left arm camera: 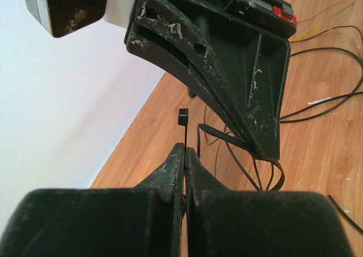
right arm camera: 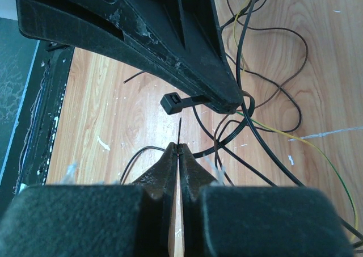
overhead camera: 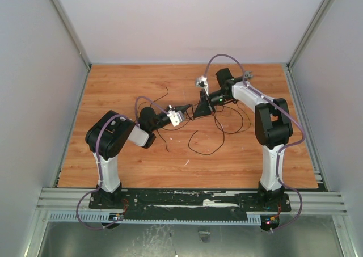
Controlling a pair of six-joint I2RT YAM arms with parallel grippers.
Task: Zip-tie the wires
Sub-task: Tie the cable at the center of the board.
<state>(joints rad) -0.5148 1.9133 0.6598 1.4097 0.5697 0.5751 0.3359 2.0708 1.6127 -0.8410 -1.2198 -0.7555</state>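
Left wrist | left gripper point(left arm camera: 185, 150) clamps zip tie point(left arm camera: 184, 129) near head | right gripper point(right arm camera: 178, 149) pinches tail among wires point(right arm camera: 240, 53) | likely threading; next: aim tail into head

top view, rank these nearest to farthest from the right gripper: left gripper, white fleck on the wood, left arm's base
1. left gripper, pinching the zip tie: right beside the right gripper, at the centre.
2. white fleck: toward the near edge, roughly in line with the grippers.
3. left arm's base: at the near-left corner.
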